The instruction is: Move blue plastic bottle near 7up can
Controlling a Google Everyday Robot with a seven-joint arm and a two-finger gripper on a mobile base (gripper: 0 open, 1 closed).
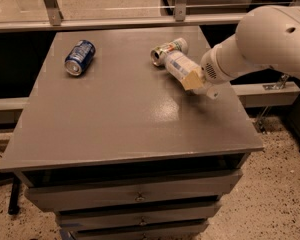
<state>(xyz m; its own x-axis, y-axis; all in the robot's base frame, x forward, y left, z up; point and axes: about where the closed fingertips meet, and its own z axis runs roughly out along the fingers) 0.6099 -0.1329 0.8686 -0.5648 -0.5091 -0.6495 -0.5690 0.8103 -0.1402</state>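
The blue plastic bottle (pixel 176 65), clear with a pale label, is tilted just above the table, its far end right beside the 7up can (pixel 168 51). The 7up can lies on its side at the back right of the grey table (pixel 125 119). My gripper (pixel 193 79) reaches in from the right on a large white arm and is opening at the near end of the bottle; a tan finger pad shows against it. Whether the bottle touches the can cannot be told.
A dark blue can (pixel 80 57) lies on its side at the back left of the table. A metal rail (pixel 115 21) runs behind the table. Drawers (pixel 140 198) sit below the tabletop. The table's right edge is under my arm.
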